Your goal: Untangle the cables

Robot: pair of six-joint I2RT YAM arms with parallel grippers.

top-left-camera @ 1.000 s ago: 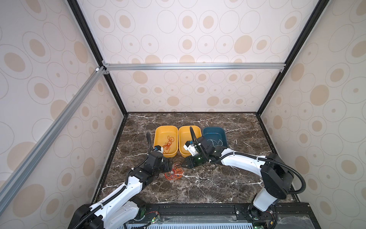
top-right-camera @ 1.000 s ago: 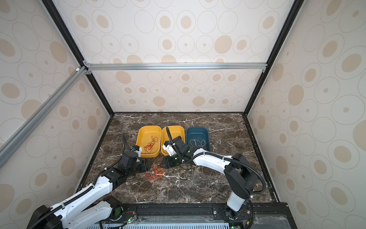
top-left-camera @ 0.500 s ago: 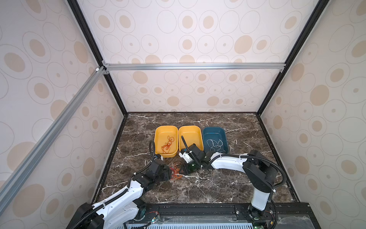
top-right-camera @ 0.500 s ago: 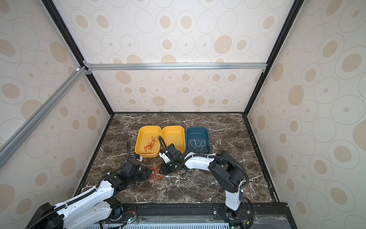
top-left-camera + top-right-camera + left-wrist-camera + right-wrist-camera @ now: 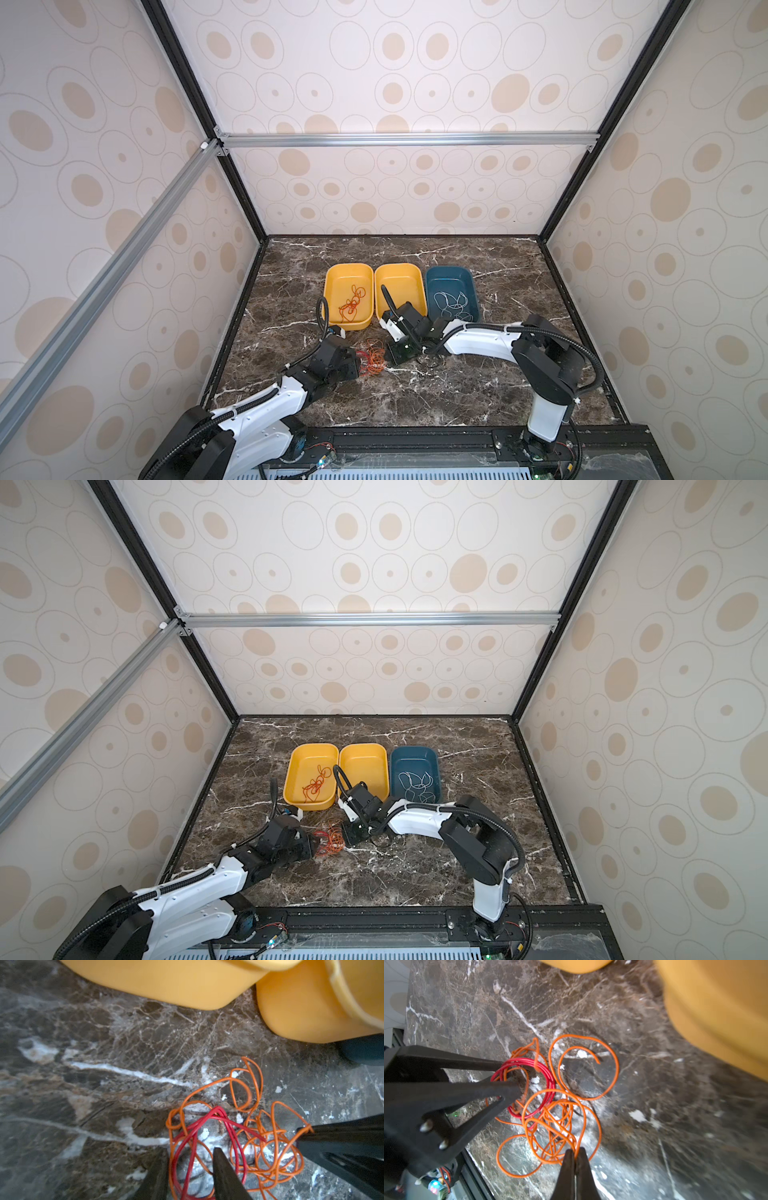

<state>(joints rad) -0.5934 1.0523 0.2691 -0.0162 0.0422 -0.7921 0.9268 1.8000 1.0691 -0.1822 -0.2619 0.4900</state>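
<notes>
- The right gripper (image 5: 575, 1150) has dropped straight down onto the tangle (image 5: 374, 358), and its tips are now pinched together on an orange cable (image 5: 556, 1118).
- The left gripper (image 5: 190, 1150) has narrowed. Its fingers are still apart, straddling the red cable (image 5: 193, 1126) without clamping it.
- The tangle sits on the marble table (image 5: 415, 395), just in front of the yellow trays (image 5: 399, 265). One end is anchored, so a pull-apart looks close.

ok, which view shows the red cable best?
Right wrist: the red cable shows as a nearly whole coil, tangled with the orange cable. Left wrist crops it at the frame edge; both top views show only a tiny patch.
</notes>
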